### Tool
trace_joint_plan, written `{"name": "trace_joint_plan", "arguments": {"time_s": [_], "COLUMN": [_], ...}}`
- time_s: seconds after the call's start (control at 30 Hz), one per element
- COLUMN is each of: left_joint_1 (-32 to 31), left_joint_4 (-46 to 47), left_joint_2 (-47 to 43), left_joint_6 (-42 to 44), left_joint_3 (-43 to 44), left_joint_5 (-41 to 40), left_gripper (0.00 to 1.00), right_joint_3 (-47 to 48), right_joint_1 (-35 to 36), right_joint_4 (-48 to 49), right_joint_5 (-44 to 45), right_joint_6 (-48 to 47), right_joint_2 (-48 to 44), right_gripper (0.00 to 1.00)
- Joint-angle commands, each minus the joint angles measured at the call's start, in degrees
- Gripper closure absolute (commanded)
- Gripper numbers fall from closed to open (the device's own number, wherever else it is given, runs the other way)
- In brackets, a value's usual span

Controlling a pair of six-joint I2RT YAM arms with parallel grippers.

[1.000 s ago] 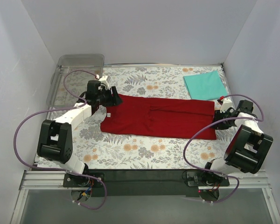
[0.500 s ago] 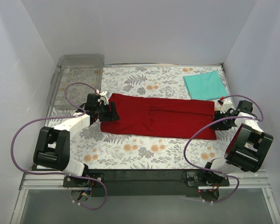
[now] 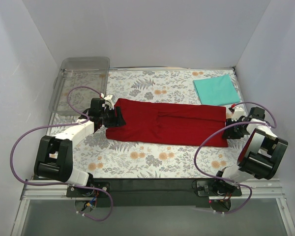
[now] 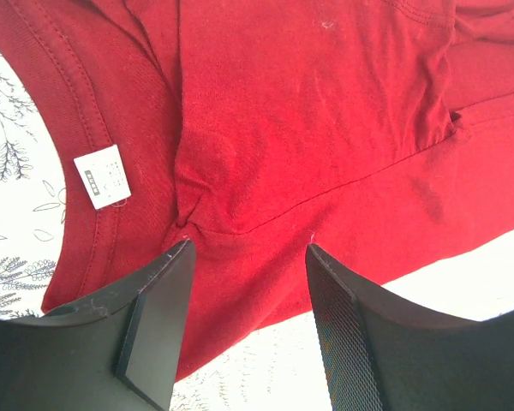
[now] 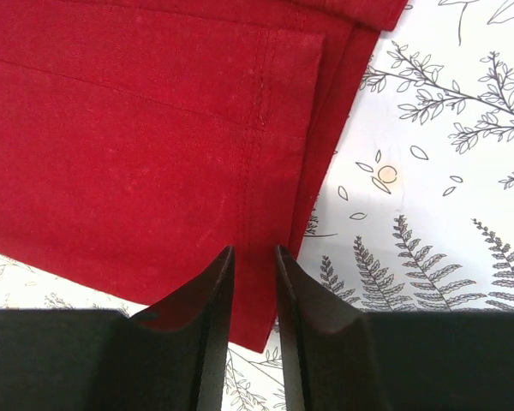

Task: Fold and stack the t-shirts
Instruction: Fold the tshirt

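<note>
The dark red t-shirt (image 3: 167, 123) lies folded into a long strip across the floral mat (image 3: 152, 157). Its collar end with a white label (image 4: 103, 175) is at the left and its hem at the right. My left gripper (image 3: 116, 118) hovers open over the collar end (image 4: 248, 253), its jaws wide apart with red cloth (image 4: 308, 128) beneath them. My right gripper (image 3: 230, 120) sits at the hem's near corner (image 5: 254, 253), jaws a narrow gap apart over the layered red edge (image 5: 154, 154), pinching nothing visible. The teal t-shirt (image 3: 215, 89) lies folded at the back right.
A clear plastic tray (image 3: 83, 64) stands at the back left corner, partly off the mat. White walls close in on three sides. Purple cables loop beside both arms. Bare floral mat (image 5: 428, 214) shows right of the hem.
My left gripper has moved nearer along the collar end, from its far corner toward the middle. The right gripper has edged slightly toward the hem. The shirts have not shifted.
</note>
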Motion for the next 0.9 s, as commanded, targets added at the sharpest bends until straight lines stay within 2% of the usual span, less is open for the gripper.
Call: {"name": "trace_joint_plan", "arguments": {"time_s": [0.0,0.07,0.27,0.4,0.87], "left_joint_1": [0.1,0.1,0.1,0.1,0.1], "left_joint_4": [0.5,0.6,0.6,0.6,0.7], "left_joint_2": [-2.5,-2.5,-2.6,-2.7,-3.3], "left_joint_6": [0.8,0.8,0.9,0.9,1.0], "left_joint_3": [-0.3,-0.3,-0.5,-0.5,-0.6], "left_joint_5": [0.7,0.8,1.1,1.1,0.9], "left_gripper": [0.49,0.49,0.49,0.49,0.50], "right_joint_3": [-0.5,-0.6,-1.0,-1.0,-1.8], "right_joint_1": [-0.3,-0.3,-0.3,-0.3,-0.3], "right_joint_4": [1.4,1.4,1.3,1.0,-5.6], "right_joint_5": [-0.3,-0.4,-0.4,-0.2,5.8], "right_joint_6": [-0.3,-0.3,-0.6,-0.7,-3.2], "right_joint_2": [0.5,0.9,0.6,-0.9,-8.5], "right_gripper": [0.74,0.75,0.90,0.96,0.99]}}
